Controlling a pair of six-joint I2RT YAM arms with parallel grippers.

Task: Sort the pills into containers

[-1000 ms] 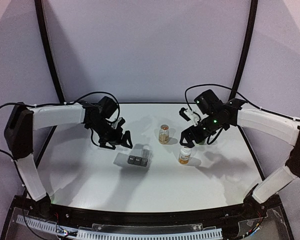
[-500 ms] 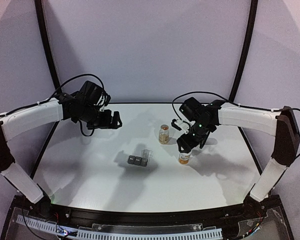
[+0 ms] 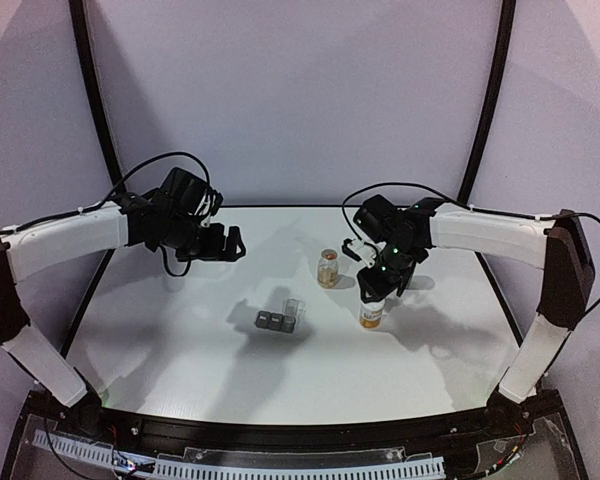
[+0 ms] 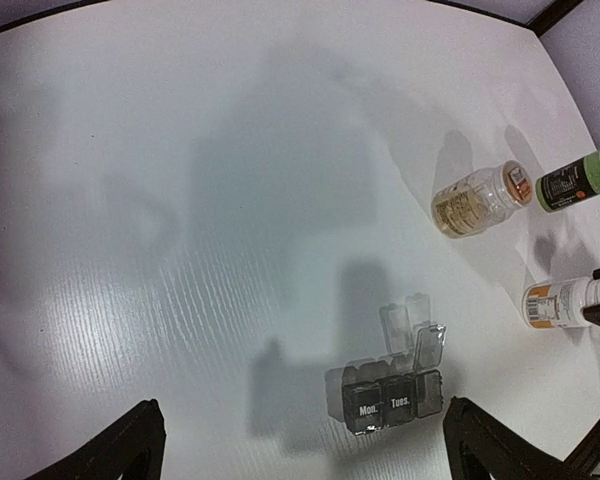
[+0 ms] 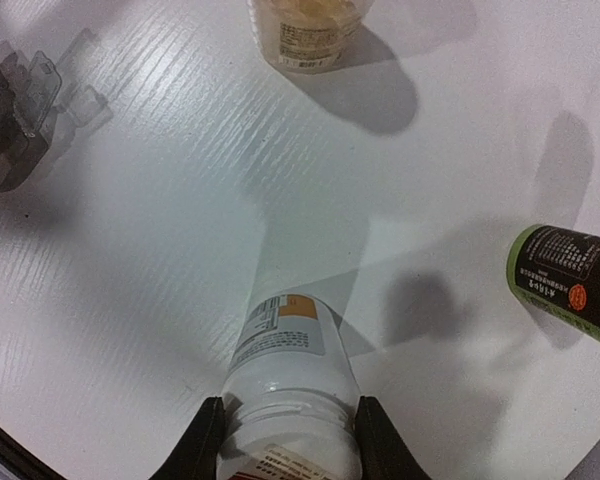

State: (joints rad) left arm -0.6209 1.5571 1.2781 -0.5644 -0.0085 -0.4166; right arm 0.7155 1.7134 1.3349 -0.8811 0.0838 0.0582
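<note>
Near centre the small grey three-compartment strip of containers (image 3: 276, 321) stands open, apparently unfilled; just right, the right gripper (image 5: 290, 445) pinches the white orange-labelled plastic bottle (image 5: 280, 345) at its neck, and far left the left gripper (image 3: 230, 243) hangs spread, so sorting seems barely begun.

robot test lab. two white-and-black arms (image 3: 75, 235) are bolted side by side at the near edge of a white table (image 3: 180, 360). a plain pale backdrop (image 3: 300, 100) hangs behind it on curved black poles (image 3: 95, 100). cables (image 3: 180, 158) loop off the arms, and a toothed cable track (image 3: 280, 467) lines the front edge. on the table: the grey containers (image 3: 277, 321), marked with weekdays, a white bottle (image 5: 290, 400), a clear jar (image 3: 328, 268) and a green bottle (image 5: 570, 280).
</note>
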